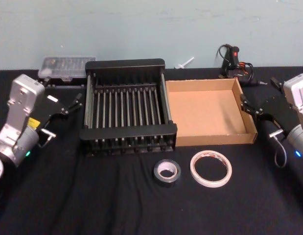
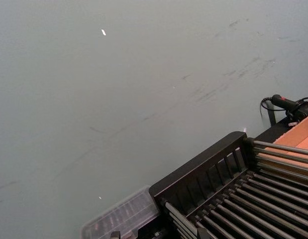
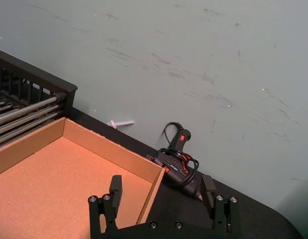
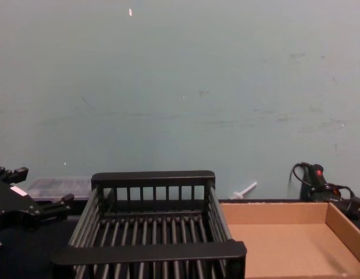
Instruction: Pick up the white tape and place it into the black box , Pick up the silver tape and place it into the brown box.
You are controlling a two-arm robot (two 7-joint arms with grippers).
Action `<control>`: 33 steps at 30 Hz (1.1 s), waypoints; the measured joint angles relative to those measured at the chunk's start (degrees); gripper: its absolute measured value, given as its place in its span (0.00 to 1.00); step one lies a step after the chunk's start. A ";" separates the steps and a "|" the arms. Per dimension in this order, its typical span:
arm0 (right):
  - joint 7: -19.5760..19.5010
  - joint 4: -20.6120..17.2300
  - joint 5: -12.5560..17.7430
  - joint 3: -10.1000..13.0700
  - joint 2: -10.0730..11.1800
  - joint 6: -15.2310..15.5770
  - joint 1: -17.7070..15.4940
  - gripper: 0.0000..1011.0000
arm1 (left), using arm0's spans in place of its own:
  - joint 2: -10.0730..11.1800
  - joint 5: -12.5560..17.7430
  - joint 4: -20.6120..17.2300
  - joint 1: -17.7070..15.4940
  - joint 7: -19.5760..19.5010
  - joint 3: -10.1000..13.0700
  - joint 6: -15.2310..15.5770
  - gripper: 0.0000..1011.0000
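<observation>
The white tape (image 1: 211, 168), printed in red, lies flat on the black cloth in front of the brown box (image 1: 205, 112). Just to its left sits the smaller silver tape (image 1: 167, 172), in front of the black box (image 1: 124, 63). Both boxes hold nothing. My left gripper (image 1: 73, 104) hovers open beside the black box's left wall and also shows in the chest view (image 4: 40, 187). My right gripper (image 1: 246, 105) is open at the brown box's right wall. In the right wrist view its fingers (image 3: 115, 188) straddle the far right corner of the brown box (image 3: 54, 169).
A clear plastic case (image 1: 65, 66) lies to the left of the black box's far end. A black glue gun with a cable (image 1: 234, 61) and a small white object (image 1: 184, 62) lie by the wall behind the brown box.
</observation>
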 joint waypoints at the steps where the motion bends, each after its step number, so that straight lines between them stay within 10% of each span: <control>1: 0.00 0.00 0.00 0.00 0.00 0.00 0.00 0.99 | 0.00 0.00 0.00 0.00 0.00 0.00 0.00 0.99; 33: 0.00 0.00 0.00 0.00 0.00 0.01 0.00 0.99 | 0.00 0.00 0.00 0.00 0.00 0.00 0.00 0.99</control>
